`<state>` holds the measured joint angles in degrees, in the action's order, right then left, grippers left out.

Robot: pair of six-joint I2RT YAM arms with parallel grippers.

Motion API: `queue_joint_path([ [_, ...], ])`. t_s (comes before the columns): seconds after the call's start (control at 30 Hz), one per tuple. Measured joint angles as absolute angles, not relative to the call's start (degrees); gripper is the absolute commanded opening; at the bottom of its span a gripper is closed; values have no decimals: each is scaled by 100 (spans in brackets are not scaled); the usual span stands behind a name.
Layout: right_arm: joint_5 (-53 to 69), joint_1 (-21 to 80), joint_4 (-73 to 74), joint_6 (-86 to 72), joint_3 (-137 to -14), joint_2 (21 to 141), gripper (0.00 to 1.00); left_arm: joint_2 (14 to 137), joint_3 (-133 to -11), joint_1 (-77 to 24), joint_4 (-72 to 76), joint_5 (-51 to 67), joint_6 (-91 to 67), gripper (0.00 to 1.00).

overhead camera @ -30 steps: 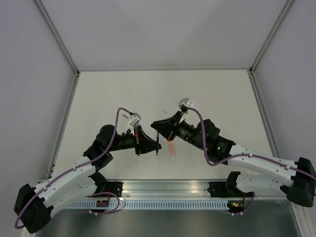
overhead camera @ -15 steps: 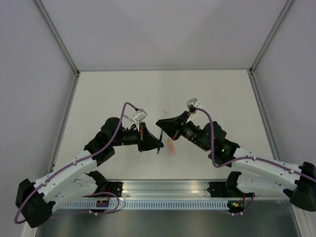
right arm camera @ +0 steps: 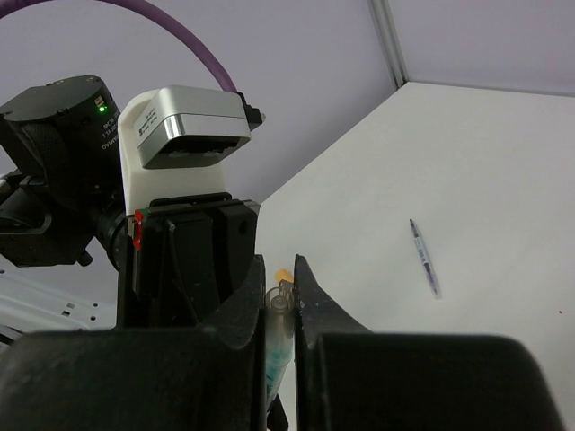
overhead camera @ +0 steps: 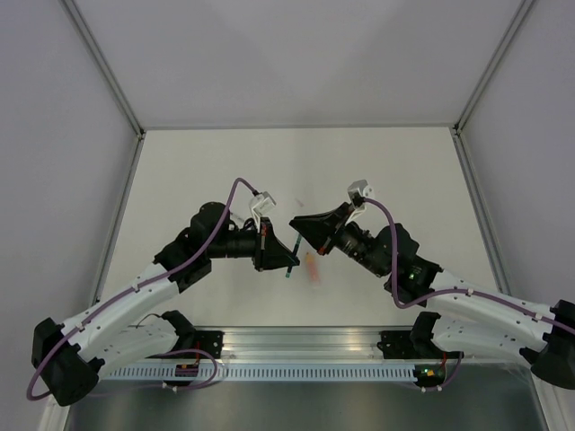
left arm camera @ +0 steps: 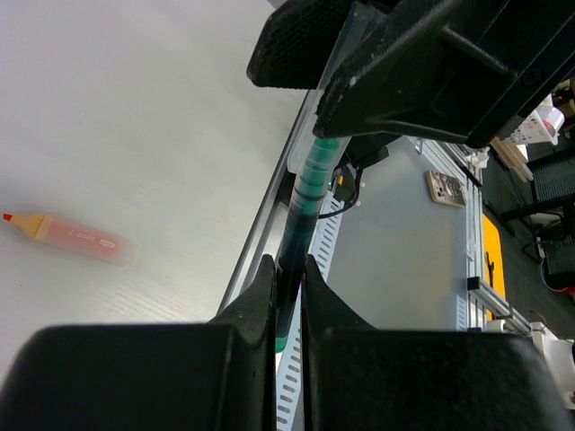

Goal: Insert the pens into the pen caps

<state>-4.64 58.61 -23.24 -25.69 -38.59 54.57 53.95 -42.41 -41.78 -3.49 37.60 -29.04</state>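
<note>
Two tight grips: left fingers [left arm camera: 253,305] pinch the dark green pen [left arm camera: 289,254], right fingers [right arm camera: 235,310] pinch the teal cap [right arm camera: 277,346], meeting in air above the worktop [overhead camera: 404,180], toward its near edge. Risk: an off-axis push slips the pen or pops the cap loose.

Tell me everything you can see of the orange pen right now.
The orange pen lies flat on the white table, nothing touching it. Its short body looks like pale, translucent orange plastic with a small printed label. One end narrows through a yellower collar to a small red-orange tip, apparently uncapped.
</note>
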Motion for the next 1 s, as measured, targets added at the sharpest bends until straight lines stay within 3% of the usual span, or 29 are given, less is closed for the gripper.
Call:
queue_joint_path([
  [0.6, -447, 5865, -2495, -2530, -3087, 5398, 0, 5756, -4866, -4160, -764, 3092, -3004, 2],
  [0.77, 298, 6263, -1144, -2624, -2740, 5358, 0, 5725, -5286, -3883, 650, 2276, -3142, 2],
  [1.0, -82, 6276, -458, -2628, -3319, 5256, 0, 5494, -4762, -3874, 1308, 2049, -3122, 2],
])
